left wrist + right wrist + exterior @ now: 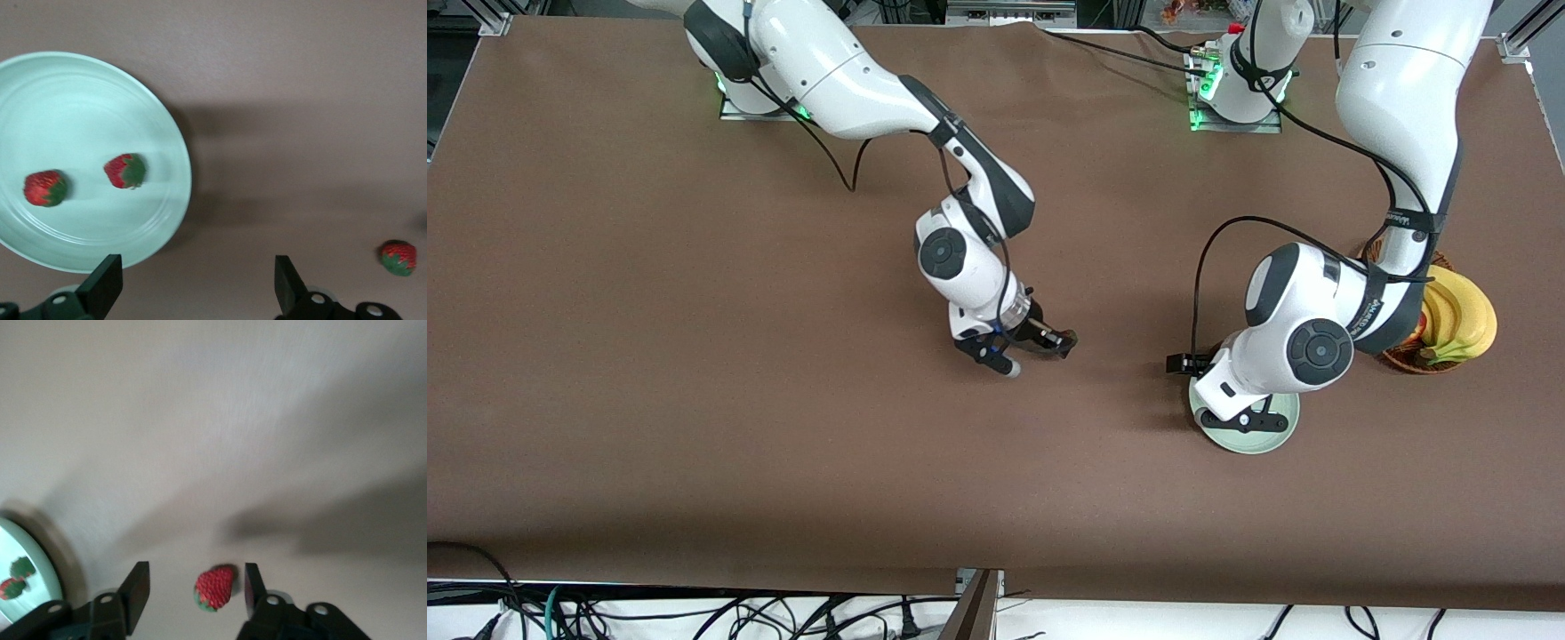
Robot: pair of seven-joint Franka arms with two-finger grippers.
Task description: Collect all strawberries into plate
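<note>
Two strawberries (124,171) (45,188) already lie in the pale green plate (1267,442), side by side but apart, both on the flat of the dish and neither against the rim. The plate sits on the brown counter (694,356) toward the left arm's end, mostly covered in the front view by that arm's wrist. The left tool (193,287) hangs over the edge of the plate with its fingers spread wide and nothing between them. The third strawberry (215,588) is off the plate, out on the bare counter toward the middle. The right tool (1040,347) is raised above the counter, fingers parted with nothing between them; the berry rests free on the counter beyond them. From the left wrist view this same berry shows small, well apart from the plate. At the left arm's end of the counter, beside the plate and farther from the front camera, stands a brown wicker basket (1405,358) with a bunch of yellow bananas (1458,320) in it, partly hidden by the left arm.
</note>
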